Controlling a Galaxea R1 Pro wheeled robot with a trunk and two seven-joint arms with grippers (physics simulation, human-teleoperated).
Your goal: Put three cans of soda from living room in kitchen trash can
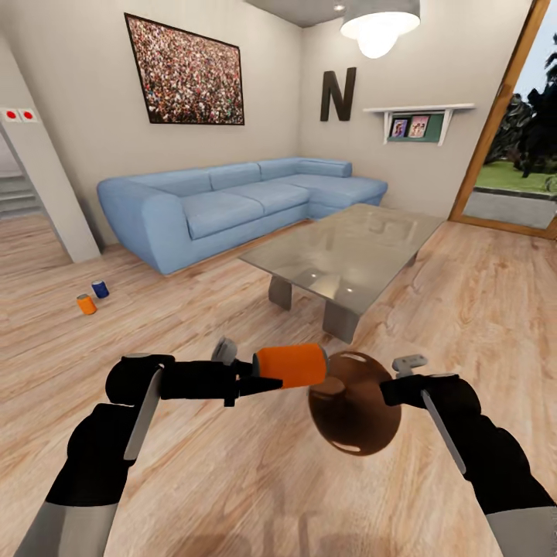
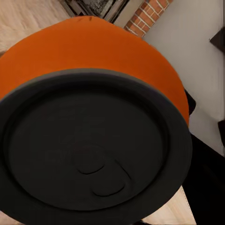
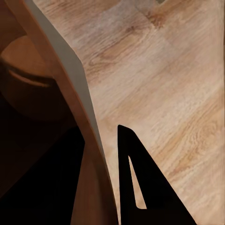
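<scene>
You get an evenly bright, soft-lit room: the ceiling lamp [image 1: 379, 27] glows white overhead and daylight comes through the doorway [image 1: 517, 147] at right. The glass worktop [image 1: 348, 251] carries pale glare and reflections. Shadows on the floor [image 1: 232, 480] are faint. Straight lines bow toward the head view's edges. In your left wrist view, the orange can [image 2: 93, 89] looms large, its dark end dim.

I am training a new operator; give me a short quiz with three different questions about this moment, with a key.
1. True or false: the left gripper holds an orange can.
2. How many cans lie on the floor by the sofa?
3. The right gripper grips: A) trash can rim, B) glass table, C) nothing.

Key: 1 true; 2 two, orange and blue; 3 A.
</scene>
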